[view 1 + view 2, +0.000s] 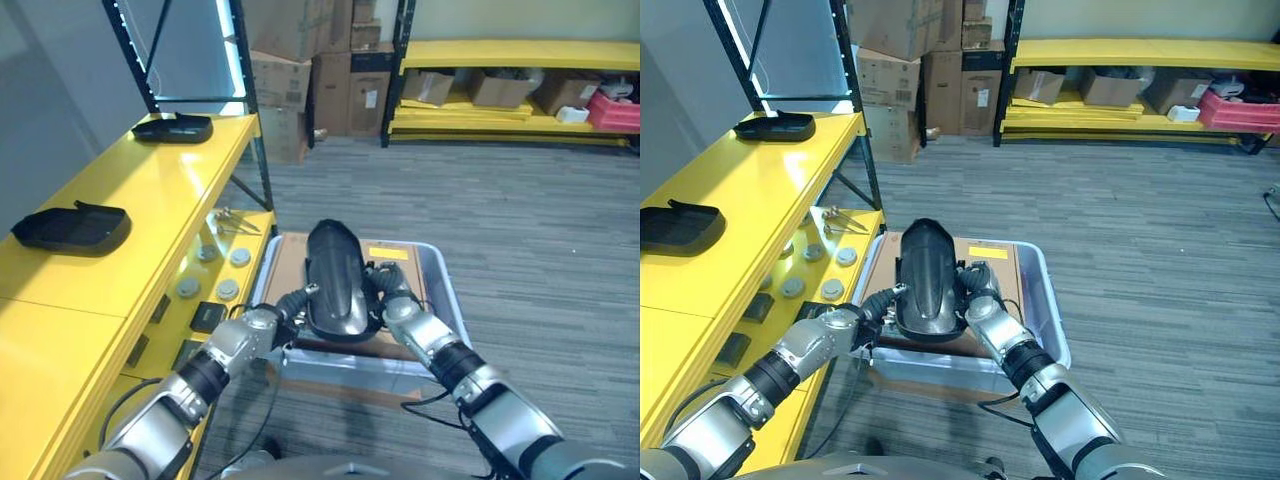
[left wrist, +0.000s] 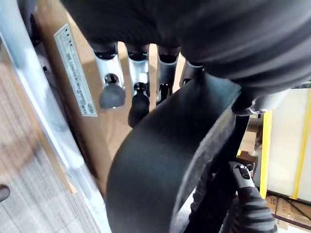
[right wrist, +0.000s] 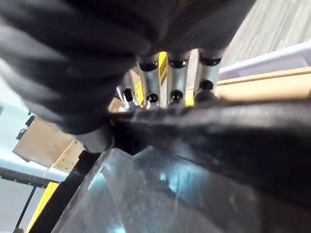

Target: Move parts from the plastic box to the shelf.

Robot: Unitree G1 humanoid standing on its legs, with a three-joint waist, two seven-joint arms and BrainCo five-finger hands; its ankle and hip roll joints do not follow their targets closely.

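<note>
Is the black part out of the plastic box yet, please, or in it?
Out: the part is over the box, held between the left hand and right hand.

Glossy black curved part lies lengthwise over grey plastic box.

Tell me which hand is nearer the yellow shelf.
Left. The left hand grips the black part on its shelf side; the right hand holds the part's far side.

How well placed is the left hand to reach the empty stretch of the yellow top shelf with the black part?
Probably yes: the left hand and right hand hold the black part above the plastic box, and the yellow shelf lies open beside it.
</note>
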